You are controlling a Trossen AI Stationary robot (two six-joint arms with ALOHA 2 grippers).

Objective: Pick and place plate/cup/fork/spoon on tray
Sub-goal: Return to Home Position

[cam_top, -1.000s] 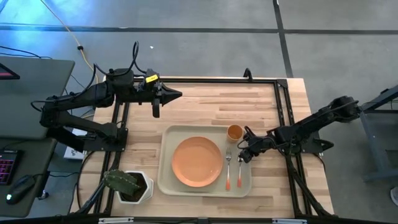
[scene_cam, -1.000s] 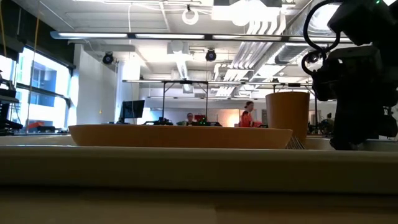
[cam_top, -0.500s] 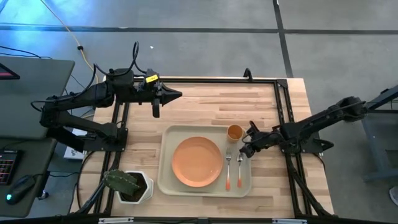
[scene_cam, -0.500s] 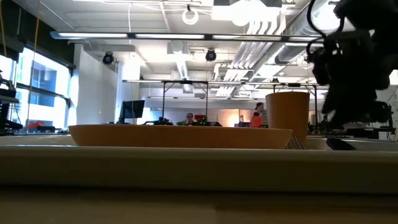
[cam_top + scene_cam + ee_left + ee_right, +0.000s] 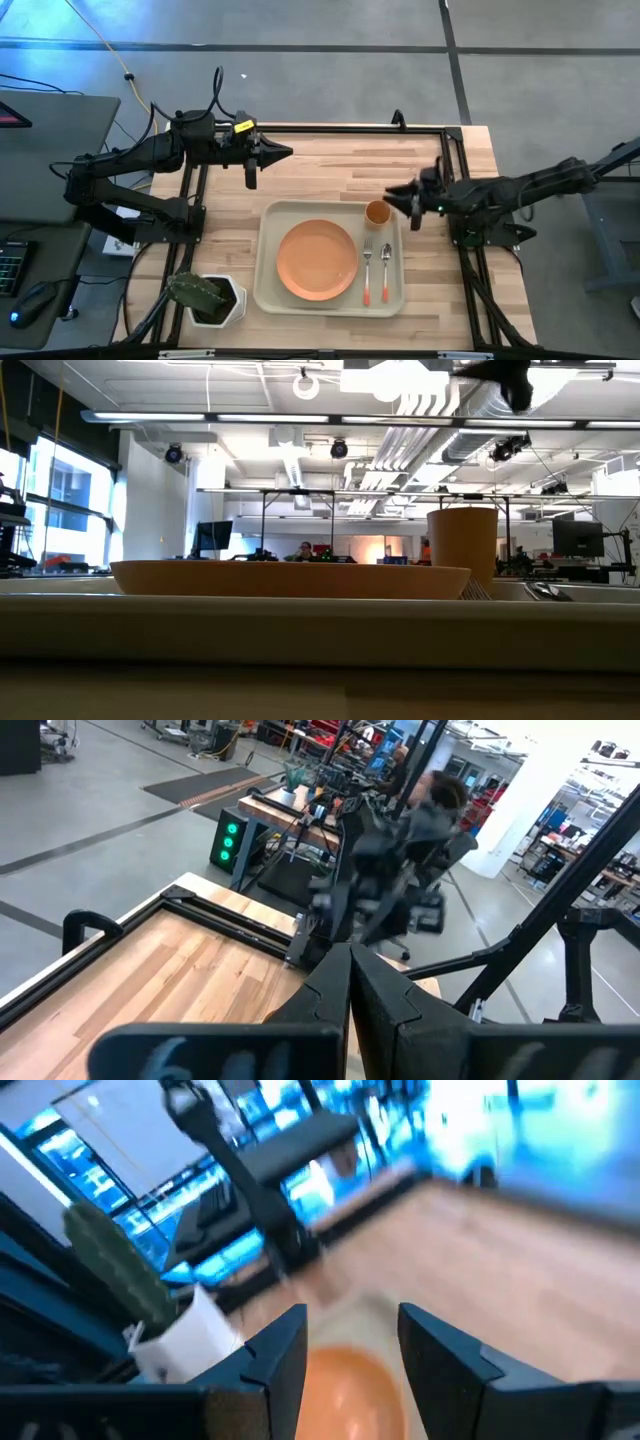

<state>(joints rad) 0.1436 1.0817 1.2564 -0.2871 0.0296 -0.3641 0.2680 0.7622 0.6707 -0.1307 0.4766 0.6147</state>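
Your right end effector was released and empty, right of centre frame beside the cup. Plate, fork, spoon lay on the tray, so placing looked complete. Left end effector sat clenched, upper left.

L gripper closed; R gripper parted, empty.
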